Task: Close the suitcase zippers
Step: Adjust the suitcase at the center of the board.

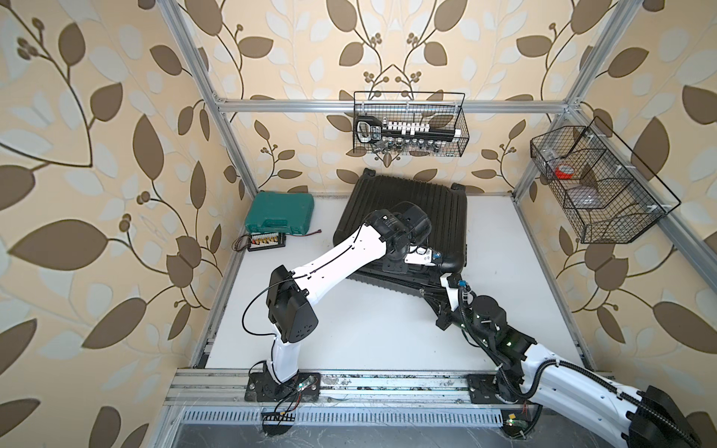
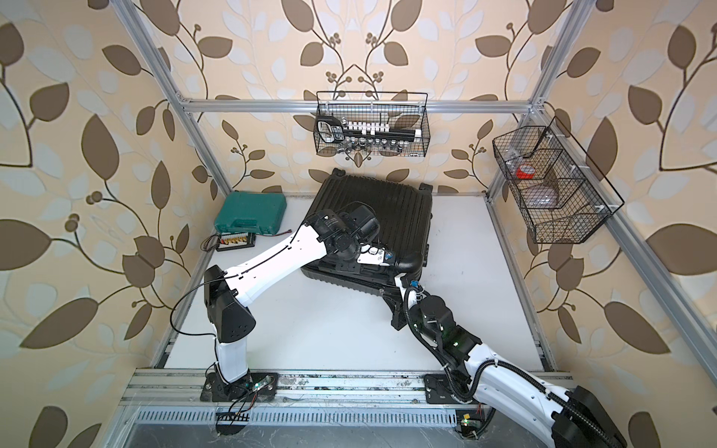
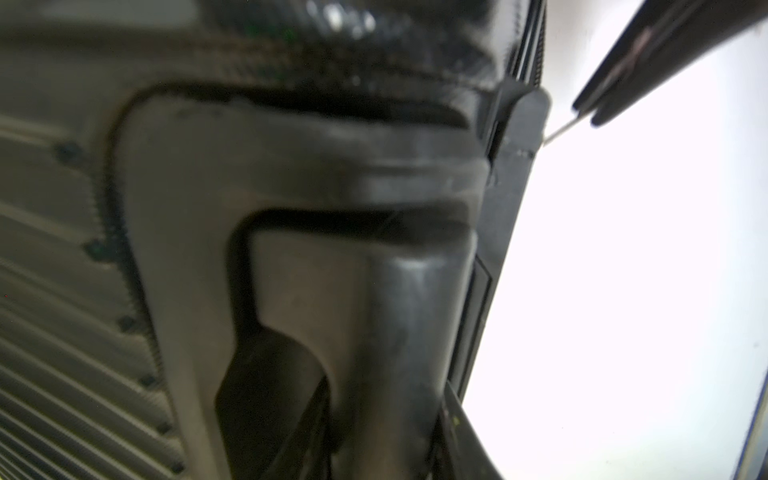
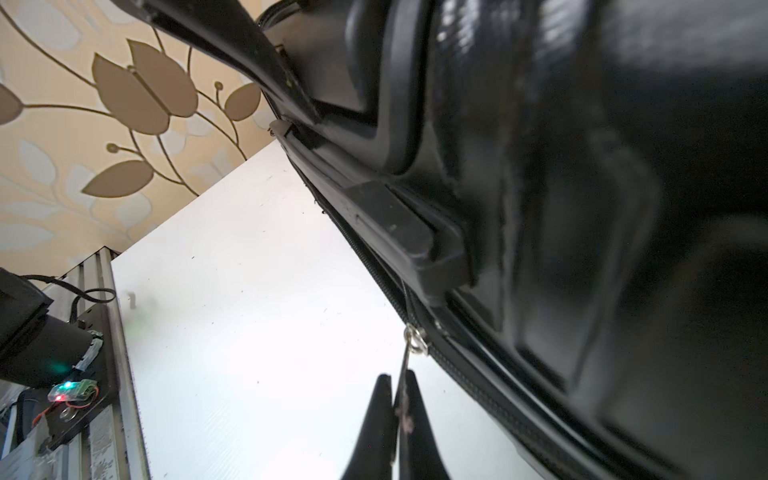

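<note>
**A:** Plainly, the pull (image 4: 408,355) could be lost. It is pinched only at its tip by the fully closed right gripper (image 4: 400,376), and it would be stripped free, or the slider jammed, by a tug off the line of the zip track (image 4: 376,270).

**B:** Noted. The left gripper (image 1: 434,260) is seen partly closed round the handle (image 3: 374,324), so the shell could be dragged.

**A:** The suitcase (image 1: 403,198) is logged as black and ribbed, laid flat at the back of the table (image 1: 349,318), with its upper shell askew at the near seam.

The suitcase (image 1: 388,194) lies at the back of the worktop (image 1: 368,329), with the tool case (image 1: 279,213) to its left and a wire basket (image 1: 461,128) hanging above it. At its near right corner, the zipper pull (image 4: 408,357) sits between the fingers (image 4: 374,419) of the right gripper (image 4: 397,378).
</note>
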You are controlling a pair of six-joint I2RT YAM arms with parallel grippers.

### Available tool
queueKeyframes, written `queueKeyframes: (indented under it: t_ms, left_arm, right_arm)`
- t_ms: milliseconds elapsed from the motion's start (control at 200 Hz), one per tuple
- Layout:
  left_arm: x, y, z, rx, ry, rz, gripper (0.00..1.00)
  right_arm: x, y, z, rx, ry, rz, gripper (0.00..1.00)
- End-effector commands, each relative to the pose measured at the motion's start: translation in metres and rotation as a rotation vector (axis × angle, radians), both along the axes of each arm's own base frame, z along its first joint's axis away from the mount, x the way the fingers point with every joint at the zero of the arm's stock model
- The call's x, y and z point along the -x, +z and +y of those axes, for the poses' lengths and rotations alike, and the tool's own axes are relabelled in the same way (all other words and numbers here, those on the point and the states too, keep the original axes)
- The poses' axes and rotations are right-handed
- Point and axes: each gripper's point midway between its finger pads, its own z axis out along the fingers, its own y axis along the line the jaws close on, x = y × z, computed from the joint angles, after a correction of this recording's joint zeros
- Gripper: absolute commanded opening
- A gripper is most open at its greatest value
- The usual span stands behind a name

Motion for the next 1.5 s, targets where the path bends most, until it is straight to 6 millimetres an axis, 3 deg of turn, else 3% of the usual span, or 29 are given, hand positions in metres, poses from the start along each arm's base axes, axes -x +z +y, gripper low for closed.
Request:
queueKeyframes:
  t_ms: [0, 240, 340, 475, 705, 975, 1260, 1495]
  left_arm:
    - [-0.026, 0.099, -0.056, 0.476, 0.193, -0.118, 0.1]
    - [-0.021, 0.094, -0.068, 0.556, 0.303, 0.01, 0.08]
    - [-0.019, 0.086, -0.063, 0.524, 0.315, 0.024, 0.08]
    - [-0.018, 0.082, -0.054, 0.494, 0.32, 0.004, 0.08]
    - [-0.018, 0.072, -0.05, 0.461, 0.32, 0.002, 0.09]
    - [-0.014, 0.06, -0.043, 0.425, 0.319, 0.004, 0.1]
    - [-0.013, 0.058, -0.039, 0.414, 0.318, -0.006, 0.1]
    - [-0.011, 0.062, -0.039, 0.425, 0.315, 0.003, 0.11]
  right_arm:
    - [0.016, 0.011, 0.022, -0.043, 0.132, -0.047, 0.0]
    - [-0.002, -0.001, 0.005, 0.036, 0.002, -0.072, 0.0]
    - [-0.009, -0.009, -0.007, 0.082, -0.073, -0.056, 0.0]
    - [-0.01, -0.011, -0.008, 0.078, -0.084, -0.036, 0.0]
    - [-0.01, -0.022, -0.004, 0.072, -0.082, 0.024, 0.27]
    - [-0.017, -0.028, -0.013, 0.072, -0.148, 0.025, 0.41]
    - [-0.024, -0.033, -0.031, 0.068, -0.261, 0.029, 0.42]
    - [-0.026, -0.032, -0.031, 0.059, -0.249, 0.003, 0.41]
